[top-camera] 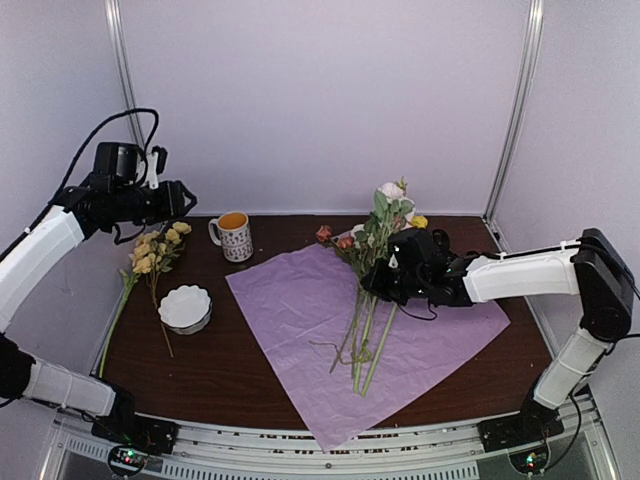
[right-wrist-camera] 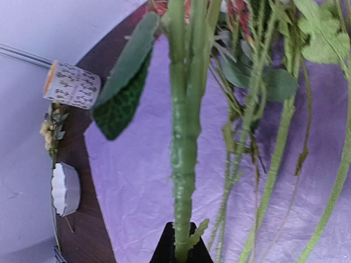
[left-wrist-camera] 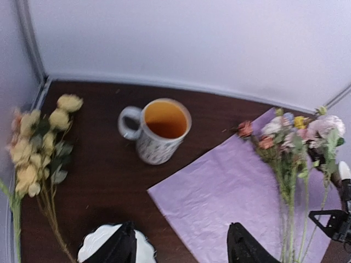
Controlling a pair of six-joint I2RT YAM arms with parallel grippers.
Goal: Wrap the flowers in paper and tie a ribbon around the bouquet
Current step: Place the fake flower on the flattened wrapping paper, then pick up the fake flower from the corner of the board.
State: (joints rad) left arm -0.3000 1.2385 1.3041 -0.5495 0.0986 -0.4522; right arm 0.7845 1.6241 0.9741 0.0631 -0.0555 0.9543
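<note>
The paper is showing pale lilac-pink, finely crinkled all over. The flowers are showing green stems and leaves, with peach-red, white, pale pink and yellow blooms toward 12 o'clock. At 9 o'clock the yellow spray is showing buttery blooms. The mug at 11 o'clock is wearing a small dark print on white, orange inside. The dish is showing white against the dark brown table.

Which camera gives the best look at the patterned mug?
The left wrist view: the mug is large, with its handle and orange inside visible. The top view shows it small; the right wrist view, small and side-on.
</note>
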